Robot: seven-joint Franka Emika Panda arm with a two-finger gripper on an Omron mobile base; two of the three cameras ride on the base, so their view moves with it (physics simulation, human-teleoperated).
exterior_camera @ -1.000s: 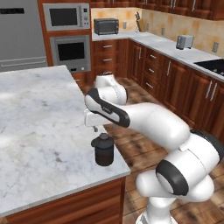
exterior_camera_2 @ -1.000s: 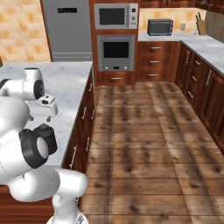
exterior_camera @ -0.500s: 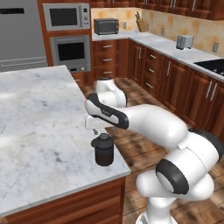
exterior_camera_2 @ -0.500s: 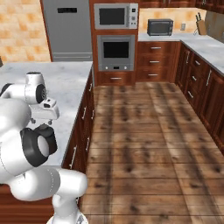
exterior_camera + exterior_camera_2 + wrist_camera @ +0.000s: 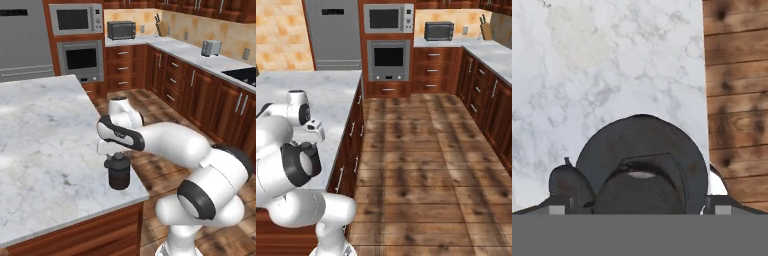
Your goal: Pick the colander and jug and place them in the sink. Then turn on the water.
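The jaws stand wide apart, held directly over the jug (image 5: 119,171) with nothing gripped between them; in the hand view the two dark finger tips (image 5: 561,202) sit at either side of the jug's round lid, the lid centred between them and rising close under the camera. Whether the tips already touch the jug's sides cannot be told, since the lower part of that view is cut off.

The jug stands upright on the marble counter (image 5: 45,145), very near the counter's right-hand edge and close to its near corner. Just beyond that edge the surface drops to the wooden floor (image 5: 421,150). To the jug's left and behind it the counter runs bare and wide. In the hand view the counter edge shows as a straight line with floor planks to the right of the jug.

In the left base view the white arm's forearm ends above the jug and the gripper (image 5: 113,150) itself shows just over the lid, but the fingers are hard to make out there. In the right base view the robot's body hides part of the jug and much of the counter's near end.
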